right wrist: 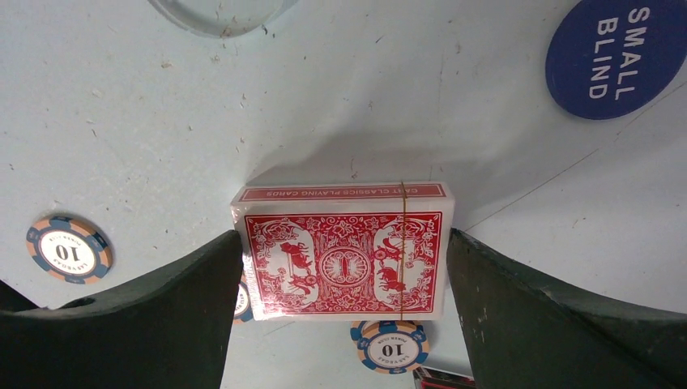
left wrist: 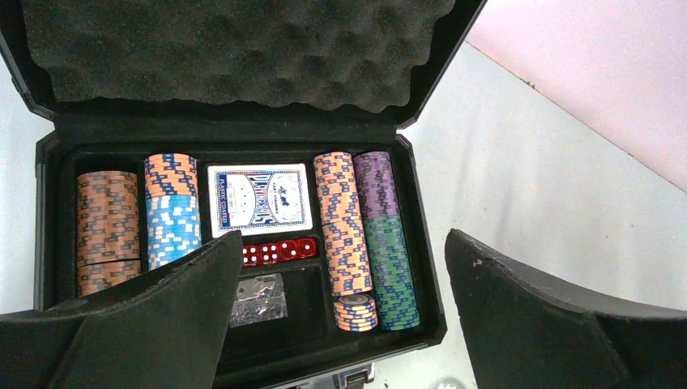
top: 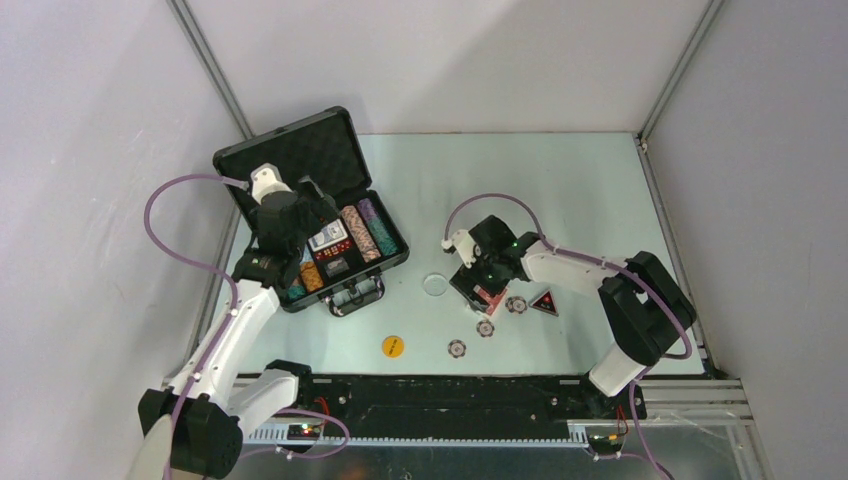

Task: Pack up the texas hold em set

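L gripper (left wrist: 343, 243) hovers over open black briefcase (left wrist: 49, 211) at table (top: 560, 180) far-left, jaws spread wide, nothing between them. Inside case: chip rows (left wrist: 348, 219) both sides, blue deck (left wrist: 261, 198) in middle slot, red dice (left wrist: 279, 251) just below it. R gripper (right wrist: 343, 267) is low over table mid-right, holding red deck, jaws spread, one finger each side, right at deck's short edges. Loose chips (right wrist: 69, 249) lie near deck, 1 partly under it. Blue SMALL BLIND disc (right wrist: 620, 57), clear disc (top: 436, 284) & yellow disc (top: 393, 346) lie on table outside case
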Controlling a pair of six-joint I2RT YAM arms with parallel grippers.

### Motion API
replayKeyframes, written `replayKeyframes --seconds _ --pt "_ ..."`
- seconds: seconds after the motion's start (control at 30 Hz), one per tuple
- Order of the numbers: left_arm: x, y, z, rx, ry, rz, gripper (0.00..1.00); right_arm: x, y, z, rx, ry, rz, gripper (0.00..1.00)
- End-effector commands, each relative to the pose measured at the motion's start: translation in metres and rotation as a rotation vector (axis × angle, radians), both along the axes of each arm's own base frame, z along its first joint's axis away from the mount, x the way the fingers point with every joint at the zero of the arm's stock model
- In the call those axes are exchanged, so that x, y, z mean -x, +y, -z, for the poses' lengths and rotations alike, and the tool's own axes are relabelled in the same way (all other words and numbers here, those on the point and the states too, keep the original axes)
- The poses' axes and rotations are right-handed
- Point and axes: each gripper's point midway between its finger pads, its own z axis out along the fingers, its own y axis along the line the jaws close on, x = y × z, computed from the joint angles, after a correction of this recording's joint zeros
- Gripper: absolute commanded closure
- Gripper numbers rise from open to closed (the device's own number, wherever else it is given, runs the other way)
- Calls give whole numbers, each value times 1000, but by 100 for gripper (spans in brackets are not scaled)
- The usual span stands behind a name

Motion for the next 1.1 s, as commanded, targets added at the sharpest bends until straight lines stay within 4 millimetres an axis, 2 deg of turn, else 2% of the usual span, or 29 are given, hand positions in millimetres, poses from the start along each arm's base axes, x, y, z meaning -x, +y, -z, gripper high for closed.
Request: replayKeyframes --seconds 0.0,0.23,0.43,0.57,0.67,0.87,1.07 --pt "-1 -3 -17 3 -46 17 0 -16 20 -31 -121 -60 45 14" --pt "0 -4 -20 10 -56 22 0 -23 27 -47 -157 -67 115 14" --pt "4 -4 -34 19 -96 28 0 -30 32 -57 -161 -74 154 14" --pt "8 -2 -41 15 -117 24 0 -30 31 -45 -115 -58 169 11" --pt "8 -2 -40 14 -116 24 0 -26 28 -37 -89 -31 187 1" --pt "6 -3 -39 16 -111 28 0 -13 26 -25 -60 32 186 1" --pt "6 -3 -36 17 -104 30 0 -12 22 -15 -27 36 213 0"
